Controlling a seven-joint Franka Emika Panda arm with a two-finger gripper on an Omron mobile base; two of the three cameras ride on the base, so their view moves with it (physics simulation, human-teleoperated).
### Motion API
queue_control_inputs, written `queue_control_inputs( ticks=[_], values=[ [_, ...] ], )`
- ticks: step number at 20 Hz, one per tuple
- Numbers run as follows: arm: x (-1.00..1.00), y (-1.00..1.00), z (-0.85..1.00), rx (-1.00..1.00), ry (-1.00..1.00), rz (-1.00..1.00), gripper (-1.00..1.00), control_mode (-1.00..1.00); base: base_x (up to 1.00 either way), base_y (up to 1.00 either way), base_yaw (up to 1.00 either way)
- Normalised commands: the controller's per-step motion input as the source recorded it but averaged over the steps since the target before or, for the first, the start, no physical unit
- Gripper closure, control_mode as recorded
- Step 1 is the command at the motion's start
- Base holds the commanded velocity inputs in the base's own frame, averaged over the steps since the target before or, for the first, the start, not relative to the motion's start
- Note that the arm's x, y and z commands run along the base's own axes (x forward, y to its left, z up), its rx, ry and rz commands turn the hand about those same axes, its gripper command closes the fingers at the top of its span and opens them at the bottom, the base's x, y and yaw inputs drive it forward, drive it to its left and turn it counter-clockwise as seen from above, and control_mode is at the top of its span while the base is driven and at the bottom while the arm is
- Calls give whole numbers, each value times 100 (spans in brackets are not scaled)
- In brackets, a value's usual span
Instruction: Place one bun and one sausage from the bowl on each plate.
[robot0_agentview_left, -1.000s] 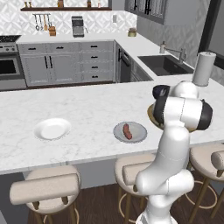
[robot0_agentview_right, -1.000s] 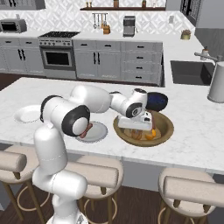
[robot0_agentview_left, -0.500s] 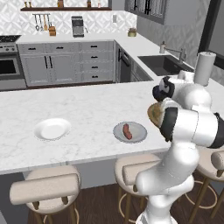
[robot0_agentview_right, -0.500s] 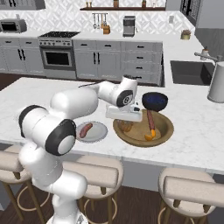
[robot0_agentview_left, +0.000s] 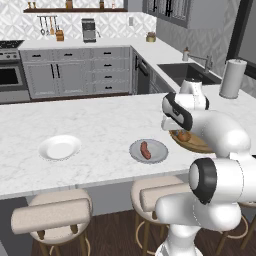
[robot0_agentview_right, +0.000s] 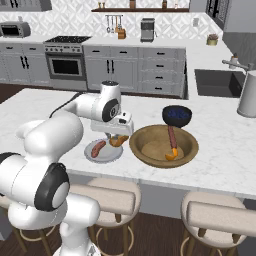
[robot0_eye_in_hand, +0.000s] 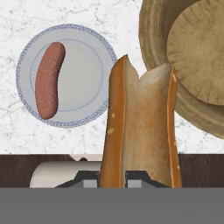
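Note:
My gripper (robot0_agentview_right: 119, 139) is shut on a split hot-dog bun (robot0_eye_in_hand: 142, 127), which hangs just above the counter between the grey plate and the wooden bowl. The grey plate (robot0_agentview_right: 112, 155) carries one sausage (robot0_agentview_right: 98, 147); from the hand camera the plate (robot0_eye_in_hand: 85, 76) and its sausage (robot0_eye_in_hand: 49, 78) lie left of the bun. Right of the gripper, the wooden bowl (robot0_agentview_right: 145, 135) holds another sausage (robot0_agentview_right: 172, 137) and a bun (robot0_agentview_right: 171, 156). Further left on the island sits the white plate (robot0_agentview_left: 60, 147), bare. My arm hides most of the bowl (robot0_agentview_left: 196, 145) in the left base view.
A dark blue bowl (robot0_agentview_right: 177, 115) stands just behind the wooden bowl. A paper towel roll (robot0_agentview_right: 248, 95) is at the far right by the sink. Stools line the island's near edge below the plates.
The gripper has lifted the bun out of the wooden bowl and carried it left, toward the grey plate. The sausage on that plate has not moved.

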Motion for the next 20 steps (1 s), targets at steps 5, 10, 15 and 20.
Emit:
queue_control_inputs(
  ticks=[5, 10, 15, 20],
  values=[
    [20, 59, -1, -2, -21, 5, 100, -100, 0, 0, 0],
    [5, 40, -22, -1, -6, 7, 100, -100, 0, 0, 0],
    [47, 14, -22, 0, 7, 0, 100, -100, 0, 0, 0],
    [44, 0, -36, 0, 7, 0, 100, -100, 0, 0, 0]
  ],
)
